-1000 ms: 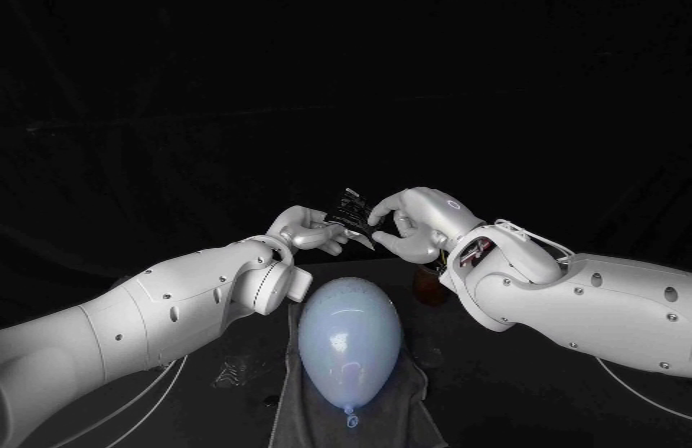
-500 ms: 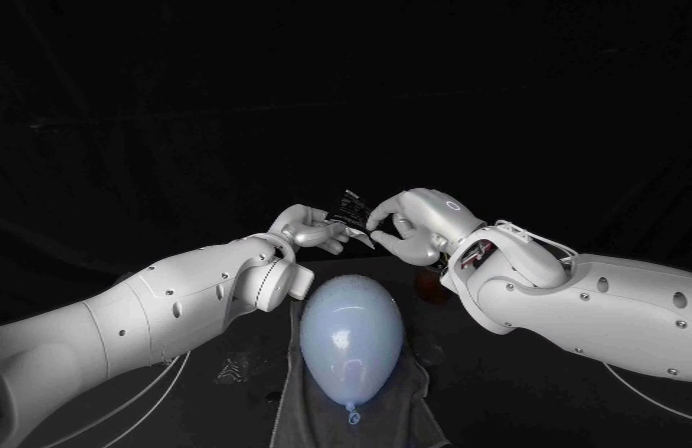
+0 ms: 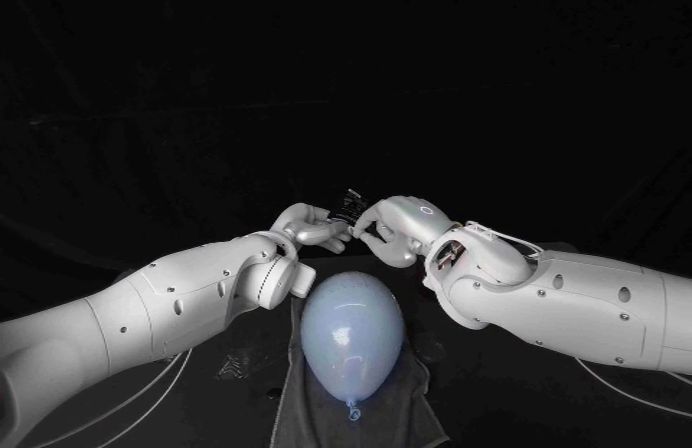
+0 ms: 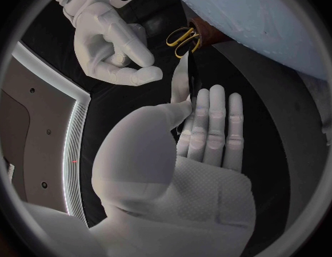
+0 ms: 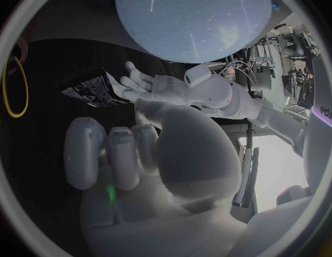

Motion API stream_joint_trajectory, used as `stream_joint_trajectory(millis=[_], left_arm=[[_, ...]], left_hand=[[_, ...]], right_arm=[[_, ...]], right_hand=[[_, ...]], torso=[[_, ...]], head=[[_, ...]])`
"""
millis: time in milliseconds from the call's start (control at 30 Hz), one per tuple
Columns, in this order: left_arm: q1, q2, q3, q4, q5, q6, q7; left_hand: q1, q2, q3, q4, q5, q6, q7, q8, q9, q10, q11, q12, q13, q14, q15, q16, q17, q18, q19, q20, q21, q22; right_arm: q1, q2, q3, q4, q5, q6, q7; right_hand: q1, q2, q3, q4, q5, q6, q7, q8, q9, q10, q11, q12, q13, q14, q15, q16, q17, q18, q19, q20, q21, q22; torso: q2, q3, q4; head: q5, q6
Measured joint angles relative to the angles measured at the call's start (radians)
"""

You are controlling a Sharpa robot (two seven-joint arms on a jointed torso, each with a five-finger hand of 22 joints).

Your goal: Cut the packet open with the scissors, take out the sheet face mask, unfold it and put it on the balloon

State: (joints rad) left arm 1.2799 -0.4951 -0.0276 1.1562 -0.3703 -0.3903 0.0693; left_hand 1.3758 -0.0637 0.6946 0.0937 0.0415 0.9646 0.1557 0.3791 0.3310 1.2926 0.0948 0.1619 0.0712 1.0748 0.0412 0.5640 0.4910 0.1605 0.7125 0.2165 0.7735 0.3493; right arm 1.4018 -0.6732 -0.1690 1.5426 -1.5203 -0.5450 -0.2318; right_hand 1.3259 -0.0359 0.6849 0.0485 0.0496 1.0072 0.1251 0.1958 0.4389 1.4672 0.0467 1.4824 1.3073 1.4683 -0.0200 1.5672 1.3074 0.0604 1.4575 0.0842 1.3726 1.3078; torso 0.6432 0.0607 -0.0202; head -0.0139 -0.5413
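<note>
Packet [image 3: 346, 207] | left hand [image 3: 312, 230] holds it | right hand [image 3: 400, 225] shifted closer

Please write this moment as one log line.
left hand: holds packet | right hand: curled beside packet | balloon: bare | scissors: not held

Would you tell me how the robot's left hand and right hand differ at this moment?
The silver left hand pinches the dark printed packet; the silver right hand seems to hold nothing. The left hand's fingers stretch straight beside the packet; the right hand's curl inward. Both hang close together beyond the pale blue balloon.
</note>
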Motion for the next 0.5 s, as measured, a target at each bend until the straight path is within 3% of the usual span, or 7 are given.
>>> stream_joint_trajectory(millis=[500], left_arm=[[0.000,0.000,0.000,0.007,0.000,0.000,-0.005]], left_hand=[[-0.004,-0.004,0.012,-0.012,0.003,0.000,0.000,0.005,0.000,0.000,0.000,0.000,0.000,0.002,0.002,0.000,0.000,0.000,0.000,0.000,0.000,0.000]], right_arm=[[-0.008,0.042,0.000,-0.055,-0.028,0.020,-0.066]], right_hand=[[-0.019,0.007,0.014,0.000,0.000,-0.009,0.005,-0.011,-0.004,0.000,0.000,0.011,0.001,0.000,0.000,-0.001,0.000,0.000,0.000,0.000,0.005,0.000]], torso=[[-0.001,-0.0006,-0.0009]], head=[[0.002,-0.007]])
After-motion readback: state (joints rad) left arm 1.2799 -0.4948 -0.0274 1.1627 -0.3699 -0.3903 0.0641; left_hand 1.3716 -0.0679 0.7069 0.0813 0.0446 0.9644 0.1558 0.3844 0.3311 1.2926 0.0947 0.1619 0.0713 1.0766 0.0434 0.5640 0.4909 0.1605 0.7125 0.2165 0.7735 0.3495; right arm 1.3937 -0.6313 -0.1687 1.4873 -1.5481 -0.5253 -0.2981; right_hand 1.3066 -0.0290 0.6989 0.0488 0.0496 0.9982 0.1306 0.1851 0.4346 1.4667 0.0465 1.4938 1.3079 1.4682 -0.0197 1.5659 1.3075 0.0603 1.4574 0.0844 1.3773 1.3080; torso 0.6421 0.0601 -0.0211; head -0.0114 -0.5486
